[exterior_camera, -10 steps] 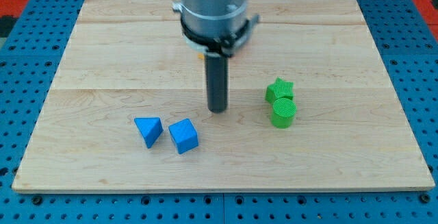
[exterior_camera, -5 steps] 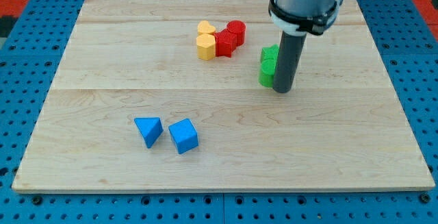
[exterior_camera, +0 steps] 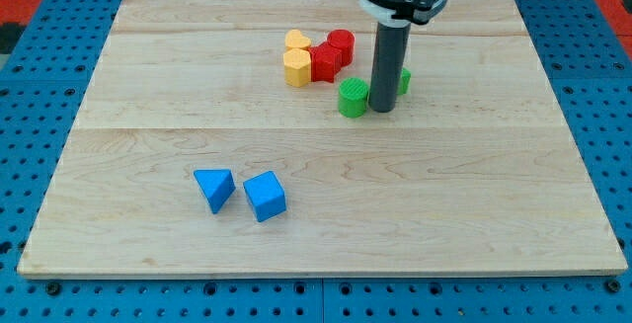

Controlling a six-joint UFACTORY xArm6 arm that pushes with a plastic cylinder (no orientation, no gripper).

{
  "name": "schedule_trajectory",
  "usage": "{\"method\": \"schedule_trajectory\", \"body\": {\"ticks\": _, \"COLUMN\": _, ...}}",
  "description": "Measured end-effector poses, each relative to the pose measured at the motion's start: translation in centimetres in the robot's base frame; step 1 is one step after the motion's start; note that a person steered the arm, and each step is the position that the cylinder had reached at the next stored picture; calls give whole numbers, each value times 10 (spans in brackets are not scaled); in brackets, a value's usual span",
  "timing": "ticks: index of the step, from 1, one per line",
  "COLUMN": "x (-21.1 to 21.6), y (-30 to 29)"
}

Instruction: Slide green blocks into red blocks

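My tip (exterior_camera: 382, 110) rests on the board between two green blocks. A green cylinder (exterior_camera: 352, 97) sits just to the tip's left, touching or nearly touching the rod. A second green block (exterior_camera: 403, 81) shows partly behind the rod on its right; its shape is hidden. Two red blocks, a red cylinder (exterior_camera: 341, 44) and another red block (exterior_camera: 324, 63), stand together up and to the left of the green cylinder, with a small gap between them and it.
Two yellow blocks (exterior_camera: 297, 59) touch the red blocks on their left. A blue triangular block (exterior_camera: 214, 188) and a blue cube (exterior_camera: 265, 196) lie near the view's bottom left. The wooden board (exterior_camera: 513, 204) sits on a blue pegboard.
My tip has moved toward the back of the board. The green cylinder has slid left toward the red blocks; the other green block now lies on the rod's right side.
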State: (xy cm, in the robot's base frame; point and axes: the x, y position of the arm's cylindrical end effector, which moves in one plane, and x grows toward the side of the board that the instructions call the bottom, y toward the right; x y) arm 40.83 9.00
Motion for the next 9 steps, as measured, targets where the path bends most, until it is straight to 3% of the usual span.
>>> {"method": "schedule_trajectory", "body": {"ticks": 1, "x": -10, "y": 56}}
{"method": "schedule_trajectory", "body": {"ticks": 3, "x": -32, "y": 0}}
{"method": "schedule_trajectory", "body": {"ticks": 5, "x": -12, "y": -10}}
{"method": "schedule_trajectory", "body": {"ticks": 7, "x": -44, "y": -14}}
{"method": "schedule_trajectory", "body": {"ticks": 8, "x": -40, "y": -6}}
{"method": "schedule_trajectory", "body": {"ticks": 9, "x": -5, "y": 13}}
